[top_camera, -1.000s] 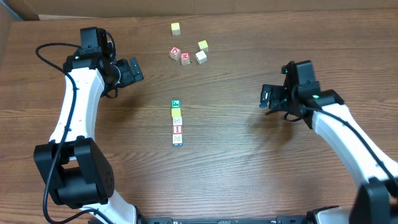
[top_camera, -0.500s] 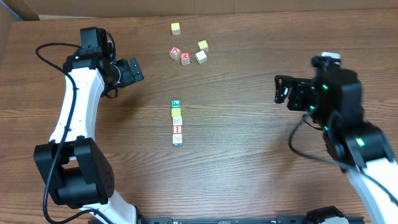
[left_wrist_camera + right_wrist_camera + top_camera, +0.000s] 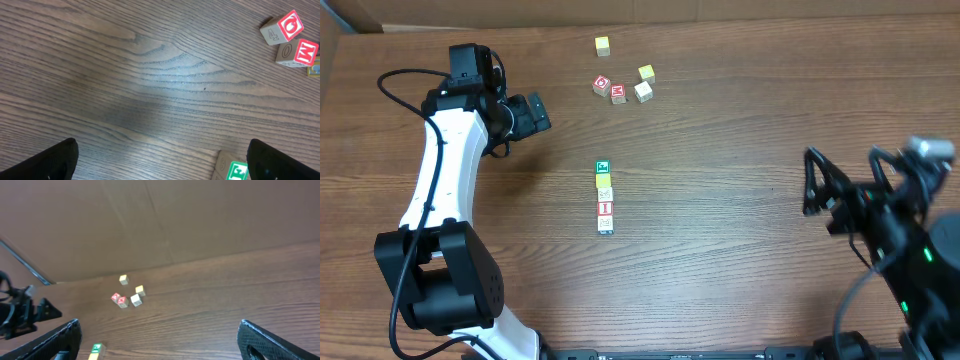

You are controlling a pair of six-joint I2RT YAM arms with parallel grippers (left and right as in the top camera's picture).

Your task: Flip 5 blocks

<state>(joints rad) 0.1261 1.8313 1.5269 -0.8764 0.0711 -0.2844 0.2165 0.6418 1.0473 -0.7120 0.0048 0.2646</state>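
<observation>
the blocks [image 3: 604,198] lie in one row, green end nearest the left gripper [image 3: 532,113], whose jaws stand spread; the row's length runs away past one fingertip. the right gripper [image 3: 817,186], blurred overhead, jaws spread, looks lifted well apart. red-lettered cubes [image 3: 610,89] lie beyond, off the path.

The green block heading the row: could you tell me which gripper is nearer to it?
Left. The left gripper sits left of and beyond the green block; the right gripper is much farther off to its right.
</observation>
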